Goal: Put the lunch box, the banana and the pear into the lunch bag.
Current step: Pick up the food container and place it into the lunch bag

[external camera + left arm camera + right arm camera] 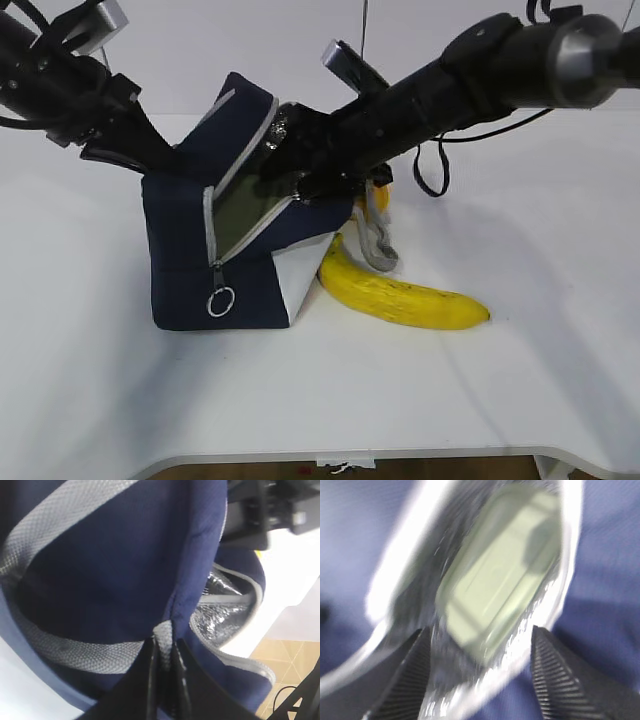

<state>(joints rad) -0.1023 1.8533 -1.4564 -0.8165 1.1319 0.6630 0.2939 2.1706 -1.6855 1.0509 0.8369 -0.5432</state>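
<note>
The navy lunch bag [185, 260] stands tilted on the white table with its zipper mouth open. My left gripper [152, 158] is shut on the bag's navy rim and holds that side up; in the left wrist view the rim is pinched between the fingers of this gripper [164, 647]. The lunch box [245, 212] lies inside the bag, sage-green lid [500, 585] showing. My right gripper [481, 629] is open at the bag's mouth [290, 178], with the box beyond its fingertips. The banana [400, 295] lies on the table right of the bag. A bit of the pear [380, 197] shows behind the right arm.
The bag's silver lining [220, 615] shows inside the opening. The zipper's ring pull [221, 301] hangs at the bag's front. A grey handle [378, 245] droops over the banana's near end. The table's front edge [400, 455] runs along the bottom.
</note>
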